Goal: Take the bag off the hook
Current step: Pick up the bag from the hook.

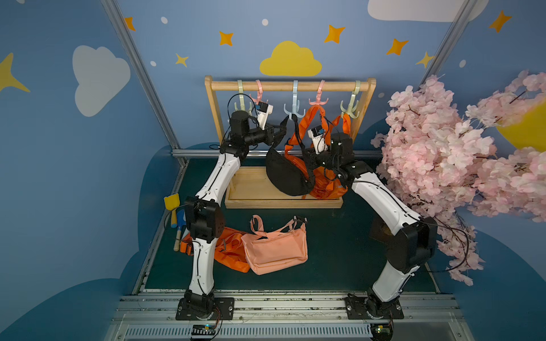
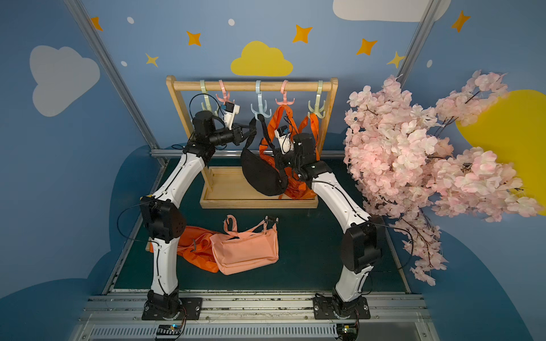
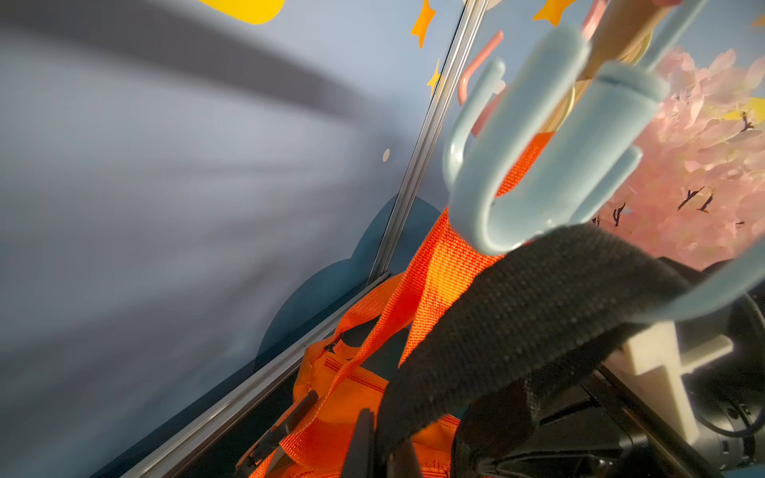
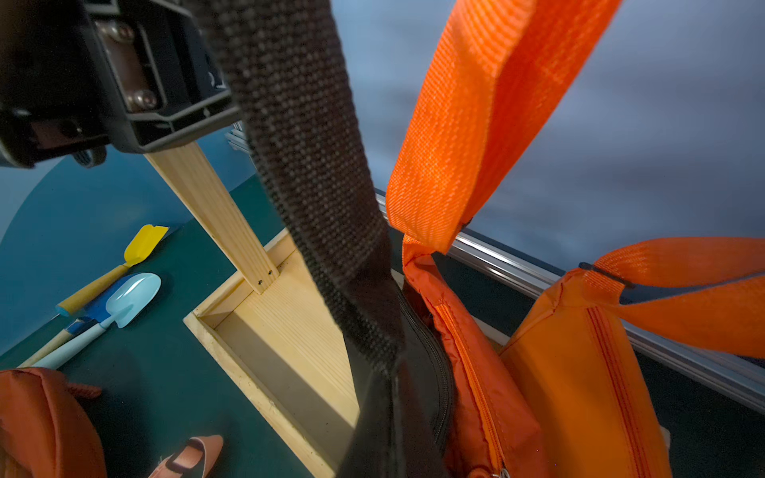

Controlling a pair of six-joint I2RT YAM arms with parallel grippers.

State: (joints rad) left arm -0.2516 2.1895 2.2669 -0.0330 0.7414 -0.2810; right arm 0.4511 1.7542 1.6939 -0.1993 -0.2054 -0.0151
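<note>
A black bag hangs by its black strap from the light-blue hook in the middle of the wooden rack's rail. The strap's top still loops over one prong of that hook. My left gripper is shut on the strap's left run, just below the hook. Lower down on the other side, my right gripper is shut on the strap where it joins the bag's body.
Two orange bags hang from the pink hook and green hook right beside the black bag. A pink bag and an orange bag lie on the green table. Toy shovels lie left; blossom branches crowd the right.
</note>
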